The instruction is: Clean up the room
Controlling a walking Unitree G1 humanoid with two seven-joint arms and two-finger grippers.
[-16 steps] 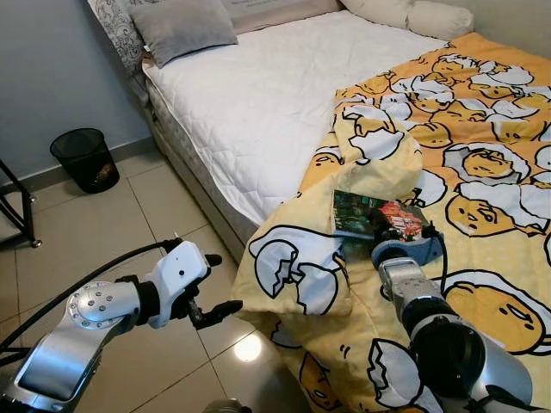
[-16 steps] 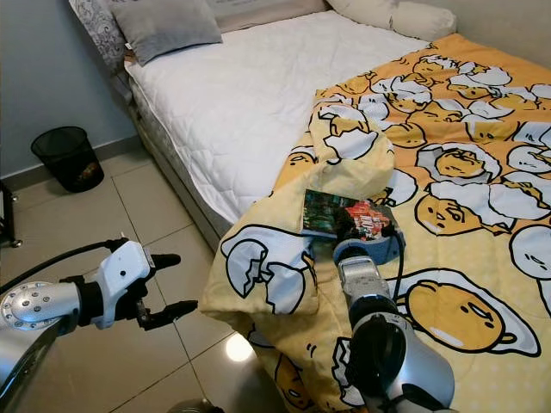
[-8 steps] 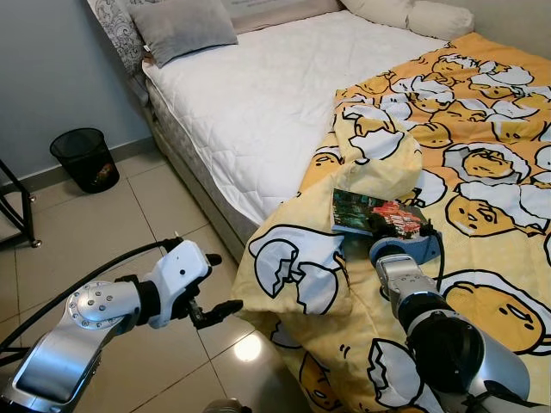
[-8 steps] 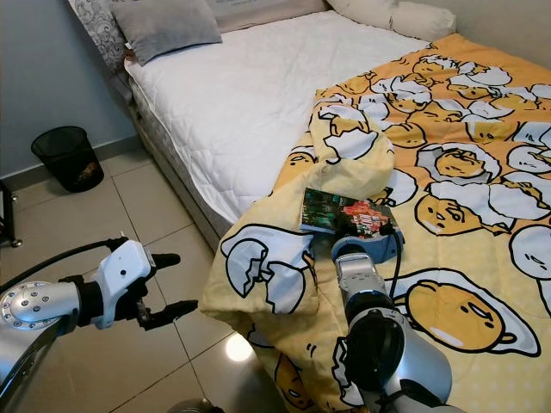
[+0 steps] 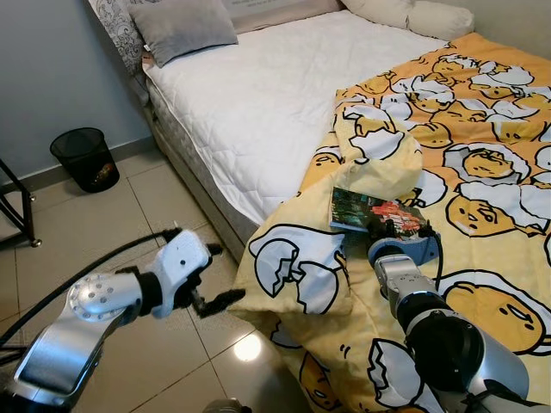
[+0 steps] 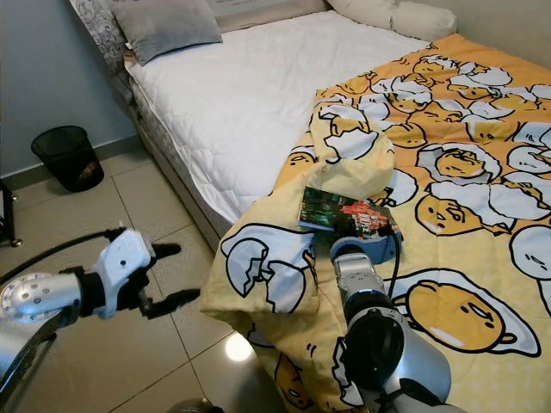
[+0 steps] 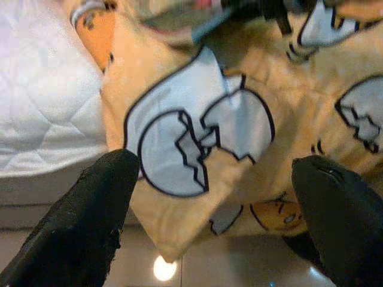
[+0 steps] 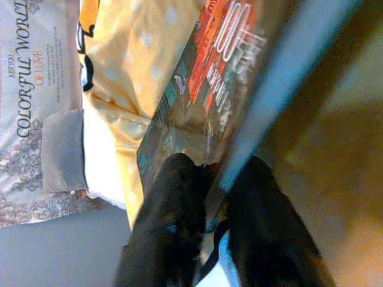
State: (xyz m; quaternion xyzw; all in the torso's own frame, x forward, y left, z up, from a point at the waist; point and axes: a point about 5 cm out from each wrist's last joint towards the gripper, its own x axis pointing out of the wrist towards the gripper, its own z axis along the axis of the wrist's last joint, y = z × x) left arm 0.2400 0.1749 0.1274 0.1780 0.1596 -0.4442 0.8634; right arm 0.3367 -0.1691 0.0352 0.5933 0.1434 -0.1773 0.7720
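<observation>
Left arm bent low, forearm raised forward, left gripper (image 5: 209, 277) hanging with fingers spread wide. Right arm stretched straight ahead, right gripper (image 8: 209, 179) pinched tight, seemingly on something thin; fingertips partly hidden.

A bed (image 5: 258, 95) with a white quilted mattress stands against a grey-blue wall (image 5: 43, 77). A black mesh bin (image 5: 84, 158) sits on the glossy beige tiled floor (image 5: 112, 232) nearby.
</observation>
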